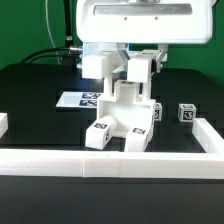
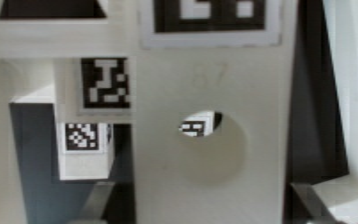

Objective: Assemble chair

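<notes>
A matte black table [image 1: 30, 100] fills the exterior view, with a green backdrop behind it and a long, low white border wall [image 1: 110, 160] of square section running along the front edge. The robot's white arm [image 1: 140, 20] comes down from above. Under it, near the middle of the table and just behind the wall, stands the chair [image 1: 120, 115]. It is a partly built, stepped body of glossy white plastic blocks with hard square edges and open slots, and an upright piece rises from its top. The work looks roughly midway, since several blocks appear to be joined. Behind the chair lies the thin, flat marker board [image 1: 82, 99]. Toward the exterior view's right, one small loose part [image 1: 158, 110] sits just beside the chair and a second loose part [image 1: 186, 113] sits farther out, so both seem left to fit. The gripper [image 1: 140, 68] is at an upright white piece. In the wrist view its grey fingers [image 2: 96, 200] flank a smooth white slab, but I cannot tell whether they press it or stand free. Small black-and-white square tags mark the parts, and a round hole [image 2: 202, 125] pierces the slab.
</notes>
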You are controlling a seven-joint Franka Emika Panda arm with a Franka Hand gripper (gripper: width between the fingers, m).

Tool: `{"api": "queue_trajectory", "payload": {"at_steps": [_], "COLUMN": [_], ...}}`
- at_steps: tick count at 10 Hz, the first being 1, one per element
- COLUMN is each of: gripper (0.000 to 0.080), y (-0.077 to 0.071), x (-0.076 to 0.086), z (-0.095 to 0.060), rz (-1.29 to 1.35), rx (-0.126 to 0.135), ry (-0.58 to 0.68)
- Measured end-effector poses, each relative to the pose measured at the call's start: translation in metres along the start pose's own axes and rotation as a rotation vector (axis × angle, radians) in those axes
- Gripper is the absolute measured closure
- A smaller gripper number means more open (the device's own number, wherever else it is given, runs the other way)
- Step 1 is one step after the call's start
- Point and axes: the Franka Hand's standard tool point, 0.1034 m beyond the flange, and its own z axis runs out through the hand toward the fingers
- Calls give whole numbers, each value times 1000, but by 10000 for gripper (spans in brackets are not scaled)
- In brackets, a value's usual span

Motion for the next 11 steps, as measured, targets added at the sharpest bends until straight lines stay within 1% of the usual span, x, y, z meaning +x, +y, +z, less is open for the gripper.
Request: {"api": "queue_trajectory", "payload": {"at_steps": [7, 11], "gripper": [515, 515], "y": [-1, -1], "x": [0, -7], "z": [0, 1], "rz": [-5, -5], "rx": [0, 0], "ry": [1, -7]}}
